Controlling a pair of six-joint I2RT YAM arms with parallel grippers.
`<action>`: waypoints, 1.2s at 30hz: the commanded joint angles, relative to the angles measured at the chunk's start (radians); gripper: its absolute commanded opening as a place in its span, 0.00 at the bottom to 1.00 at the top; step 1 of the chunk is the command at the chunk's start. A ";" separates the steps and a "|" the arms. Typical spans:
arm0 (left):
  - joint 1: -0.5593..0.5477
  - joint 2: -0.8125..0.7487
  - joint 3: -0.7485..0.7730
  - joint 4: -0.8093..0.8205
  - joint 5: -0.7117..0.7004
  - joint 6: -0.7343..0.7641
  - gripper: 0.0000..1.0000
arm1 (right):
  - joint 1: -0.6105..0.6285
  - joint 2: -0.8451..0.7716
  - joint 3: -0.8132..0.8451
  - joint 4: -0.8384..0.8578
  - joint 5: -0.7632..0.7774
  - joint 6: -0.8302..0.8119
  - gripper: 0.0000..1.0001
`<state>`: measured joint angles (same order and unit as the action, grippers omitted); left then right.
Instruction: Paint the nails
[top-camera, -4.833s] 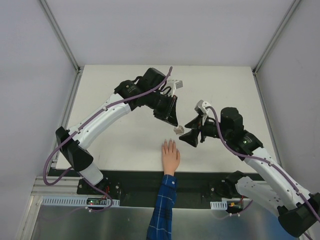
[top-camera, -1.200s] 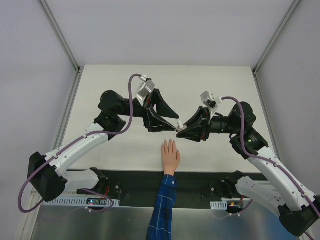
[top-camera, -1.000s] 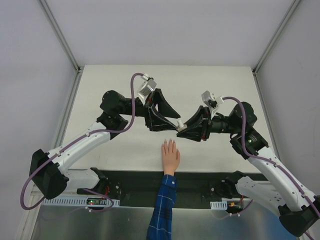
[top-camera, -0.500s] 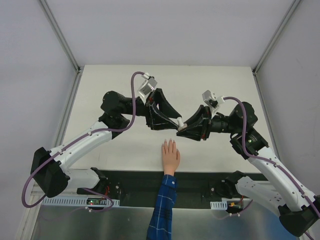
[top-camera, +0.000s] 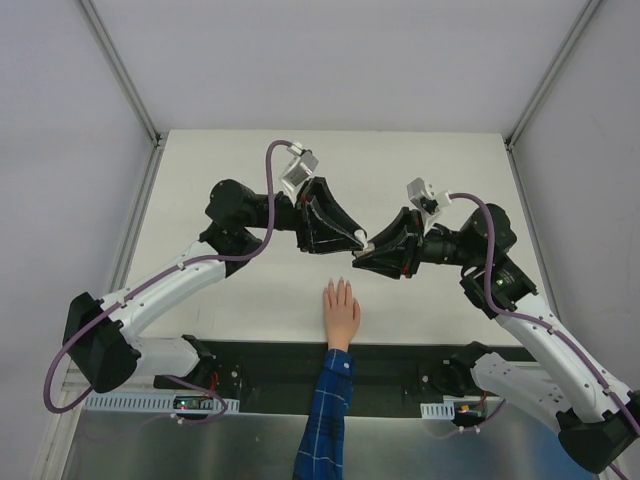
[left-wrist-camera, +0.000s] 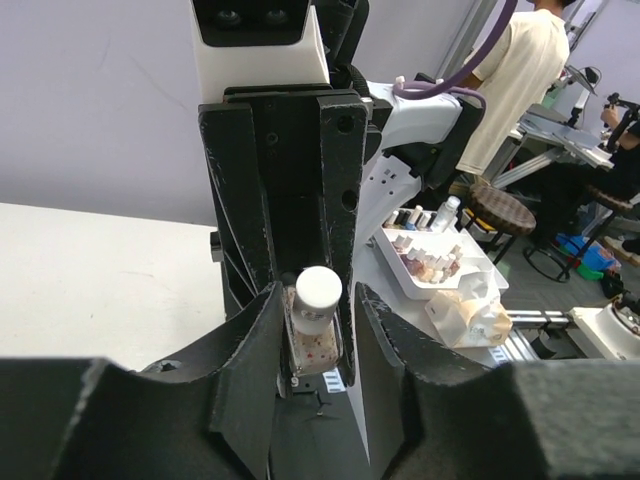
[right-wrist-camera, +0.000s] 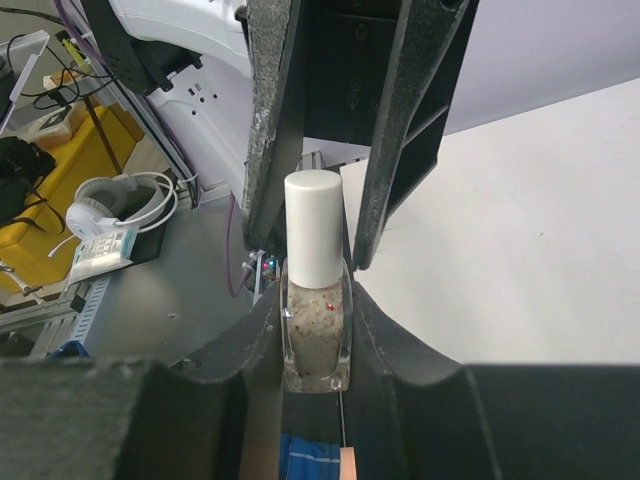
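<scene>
The flesh-coloured mannequin hand (top-camera: 341, 310) lies palm down at the table's near edge, blue plaid sleeve (top-camera: 325, 410) behind it. Its nails (top-camera: 338, 286) are tiny and pale at the fingertips. Above and beyond the hand, my right gripper (top-camera: 370, 251) (right-wrist-camera: 317, 320) is shut on a small speckled polish bottle (right-wrist-camera: 317, 335) with a white cap (right-wrist-camera: 314, 225). My left gripper (top-camera: 357, 237) (left-wrist-camera: 318, 300) faces it, its jaws narrowly open on either side of the cap (left-wrist-camera: 318, 290); one finger (right-wrist-camera: 272, 120) is at the cap's edge, with a slim gap on the other side.
The white table (top-camera: 250, 290) is walled by grey panels on three sides. Past the table, the left wrist view shows a tray of polish bottles (left-wrist-camera: 430, 255), a paper bag (left-wrist-camera: 470, 310), a stool (left-wrist-camera: 500, 210) and a person (left-wrist-camera: 520, 70).
The left gripper's jaws have opened and are now closing around the bottle's cap. Both grippers have drifted slightly farther from the hand, still tip to tip. The hand has not moved.
</scene>
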<state>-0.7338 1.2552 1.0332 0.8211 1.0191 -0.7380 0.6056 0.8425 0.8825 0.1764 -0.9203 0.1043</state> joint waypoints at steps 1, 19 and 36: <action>-0.018 -0.019 0.051 0.012 -0.028 0.043 0.29 | -0.004 -0.014 0.026 0.072 0.021 -0.011 0.00; -0.394 0.011 0.327 -0.929 -1.590 0.244 0.00 | 0.465 -0.011 0.030 -0.097 1.596 -0.523 0.00; -0.392 0.122 0.513 -1.042 -1.311 0.086 0.31 | 0.464 -0.107 -0.046 -0.081 1.362 -0.500 0.00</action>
<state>-1.1446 1.4216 1.5410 -0.2180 -0.4274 -0.6296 1.0935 0.8181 0.8463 0.0799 0.5652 -0.4210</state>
